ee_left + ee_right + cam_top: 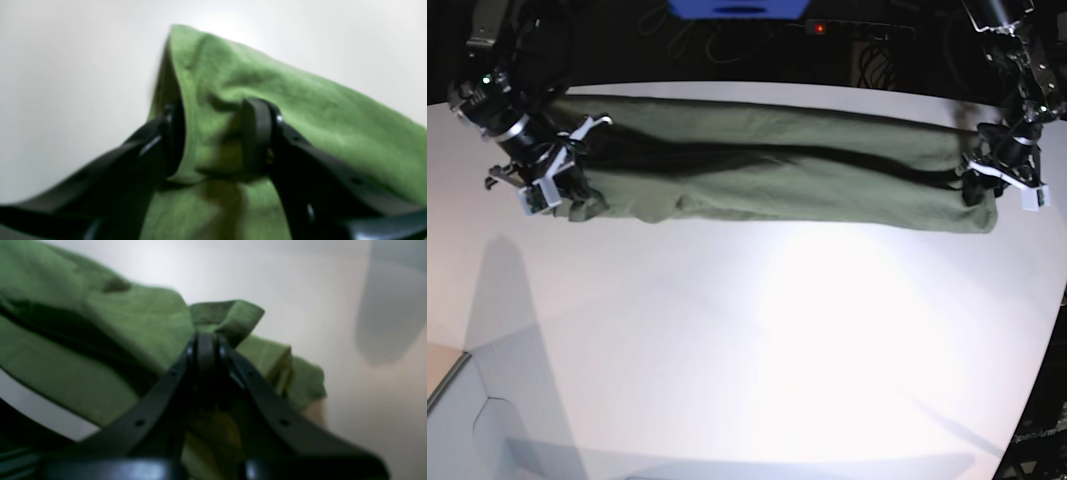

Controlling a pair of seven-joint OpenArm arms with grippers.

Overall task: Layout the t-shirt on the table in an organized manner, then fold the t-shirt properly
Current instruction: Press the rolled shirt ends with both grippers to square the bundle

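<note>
The olive-green t-shirt (777, 175) lies as a long band, its left end lifted by my right gripper, over the far half of the white table (757, 330). On the right of the base view, my left gripper (979, 192) is open at one end of the shirt. In the left wrist view its jaws (215, 136) stand partly apart, with a thick bunch of the t-shirt (300, 100) loose between them. On the left, my right gripper (577, 200) holds the other end. In the right wrist view it (206, 340) is shut tight on a small fold of the t-shirt (133, 316).
The table's curved edge (1039, 400) runs down the right side, with dark floor beyond. A table corner and beige floor (442, 375) show at the lower left. A blue object (737, 8) and cables sit behind the table's far edge.
</note>
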